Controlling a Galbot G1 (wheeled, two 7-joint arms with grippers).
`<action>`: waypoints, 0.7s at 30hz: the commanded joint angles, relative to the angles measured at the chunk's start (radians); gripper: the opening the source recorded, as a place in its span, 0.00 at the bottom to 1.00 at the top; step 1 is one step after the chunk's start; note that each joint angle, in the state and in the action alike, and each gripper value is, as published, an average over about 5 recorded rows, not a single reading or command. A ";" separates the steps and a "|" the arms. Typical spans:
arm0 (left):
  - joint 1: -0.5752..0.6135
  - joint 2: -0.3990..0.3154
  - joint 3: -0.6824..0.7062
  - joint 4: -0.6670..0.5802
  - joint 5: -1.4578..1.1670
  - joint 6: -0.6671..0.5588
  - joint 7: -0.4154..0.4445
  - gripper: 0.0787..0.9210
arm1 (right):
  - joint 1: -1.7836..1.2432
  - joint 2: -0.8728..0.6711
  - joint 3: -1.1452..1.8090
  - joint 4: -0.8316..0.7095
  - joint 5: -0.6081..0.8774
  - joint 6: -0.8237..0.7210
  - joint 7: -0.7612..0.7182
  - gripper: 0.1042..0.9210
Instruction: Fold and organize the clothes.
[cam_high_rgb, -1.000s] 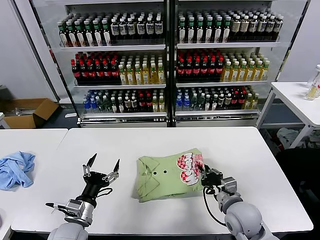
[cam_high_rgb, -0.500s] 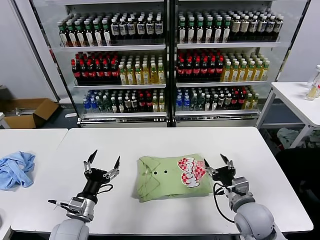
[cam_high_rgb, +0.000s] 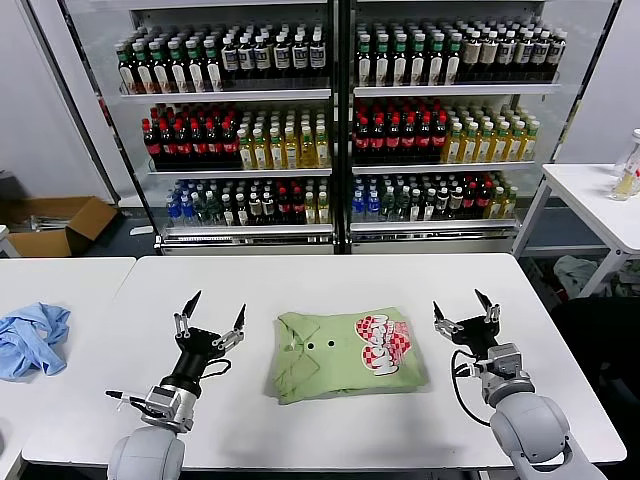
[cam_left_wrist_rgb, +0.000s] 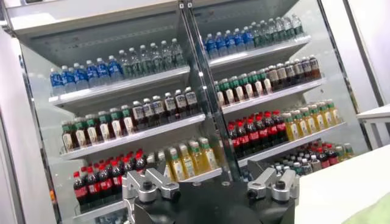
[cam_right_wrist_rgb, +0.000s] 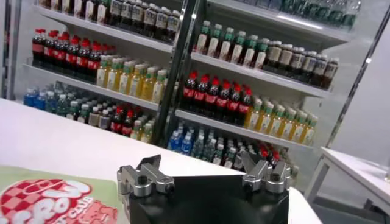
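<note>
The clothes, a light green polo shirt (cam_high_rgb: 345, 352), lie folded into a rough rectangle at the middle of the white table (cam_high_rgb: 330, 280). Its dark buttons and red-and-white checkered print face up. My right gripper (cam_high_rgb: 458, 303) stands open just right of the shirt, fingers pointing up, holding nothing. In the right wrist view the print on the shirt (cam_right_wrist_rgb: 55, 198) shows beside the open right gripper (cam_right_wrist_rgb: 201, 165). To the left of the shirt, my left gripper (cam_high_rgb: 218, 305) is raised, open and empty. The left wrist view has the left gripper (cam_left_wrist_rgb: 210, 182) facing the shelves.
A crumpled light blue cloth (cam_high_rgb: 30, 338) lies on the neighbouring table at far left. A glass-fronted cooler (cam_high_rgb: 335, 120) full of bottles stands behind the table. A cardboard box (cam_high_rgb: 55, 222) sits on the floor at back left, and another white table (cam_high_rgb: 600, 200) is at right.
My right gripper has let go of the shirt's right edge, opened wide and pulled away up and to the right. The left gripper has risen slightly. The shirt stays folded.
</note>
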 joint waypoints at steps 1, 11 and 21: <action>-0.016 -0.002 -0.001 0.018 0.009 -0.019 0.012 0.88 | 0.005 -0.009 0.024 -0.029 -0.035 0.044 0.001 0.88; -0.024 -0.009 0.000 0.024 0.011 -0.026 0.036 0.88 | -0.004 -0.010 0.018 -0.056 -0.143 0.142 0.029 0.88; -0.049 -0.024 -0.001 0.048 0.035 -0.036 0.006 0.88 | -0.022 -0.023 0.014 -0.057 -0.180 0.191 0.061 0.88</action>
